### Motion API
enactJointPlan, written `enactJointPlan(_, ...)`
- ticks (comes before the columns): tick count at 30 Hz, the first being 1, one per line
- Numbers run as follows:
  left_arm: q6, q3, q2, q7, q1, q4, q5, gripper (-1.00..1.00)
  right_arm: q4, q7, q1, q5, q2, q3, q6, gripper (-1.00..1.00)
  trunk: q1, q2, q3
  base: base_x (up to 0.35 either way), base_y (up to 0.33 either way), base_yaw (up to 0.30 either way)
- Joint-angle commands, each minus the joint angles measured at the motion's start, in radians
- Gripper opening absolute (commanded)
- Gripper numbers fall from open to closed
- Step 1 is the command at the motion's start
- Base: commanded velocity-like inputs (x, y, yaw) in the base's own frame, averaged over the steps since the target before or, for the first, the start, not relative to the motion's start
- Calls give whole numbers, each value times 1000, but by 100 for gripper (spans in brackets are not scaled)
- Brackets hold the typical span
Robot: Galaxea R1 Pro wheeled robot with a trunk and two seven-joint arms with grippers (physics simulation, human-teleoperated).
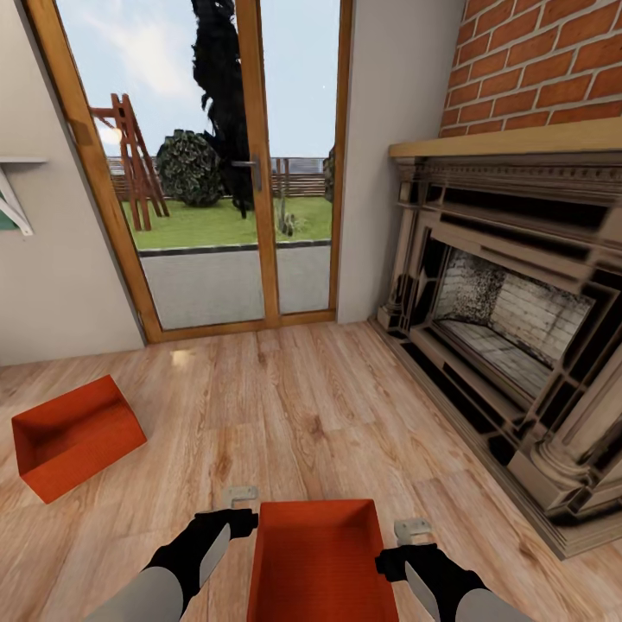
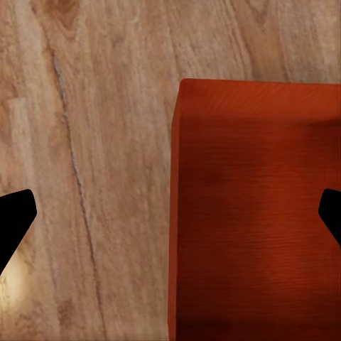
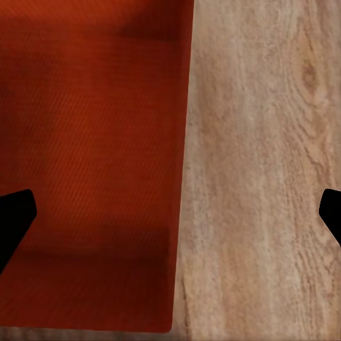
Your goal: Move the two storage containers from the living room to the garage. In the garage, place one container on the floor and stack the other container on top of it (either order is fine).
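One red-orange open-topped shallow rectangular plastic bin (image 1: 316, 561) is seen on the light wood-plank floor (image 1: 294, 406) directly in front of the robot, between the two arms. The left gripper (image 1: 239, 497) is positioned just beside the bin's left wall, the right gripper (image 1: 412, 529) just beside its right wall. This flanking placement is judged as setup for a two-sided lift by the rims.

In both wrist views the dark fingertips (image 2: 15, 217) are spread to the frame edges with a bin wall edge (image 2: 177, 213) lying between them, so both sets of jaws are read as released, nothing gripped. Whether the wall is already straddled or only viewed from above cannot be told.

The second, matching red-orange bin (image 1: 73, 436) is left tilted on the floor, well apart, near the glazed wooden patio door (image 1: 216, 164). A brick fireplace (image 1: 510, 328) is at the right. Both bins are still in the living room; the garage stacking is not yet begun.
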State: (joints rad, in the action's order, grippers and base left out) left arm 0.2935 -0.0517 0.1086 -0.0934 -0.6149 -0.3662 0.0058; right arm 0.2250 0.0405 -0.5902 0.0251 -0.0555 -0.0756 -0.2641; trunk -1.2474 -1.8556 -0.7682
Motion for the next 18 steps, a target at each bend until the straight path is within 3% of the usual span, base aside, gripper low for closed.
enactJointPlan(1, 6, -6, 1, -2, 0, -2, 1, 100, 2, 4, 0, 2, 0, -8, -9, 100, 0, 0, -1, 0, 0, 0)
enactJointPlan(6, 8, -4, 1, -2, 0, -2, 2, 100, 1, 5, -12, 3, 0, -8, -21, 100, -15, -28, -13, 0, 0, 0)
enactJointPlan(13, 9, -4, 1, -2, 0, -2, 3, 100, -2, 6, -51, 4, 0, -7, -112, 100, -27, -49, -23, 0, 0, 0)
enactJointPlan(18, 9, -4, 1, -2, 0, -2, 3, 100, -23, 59, -83, 3, 0, -7, -134, 100, -34, -63, -29, 0, 0, 0)
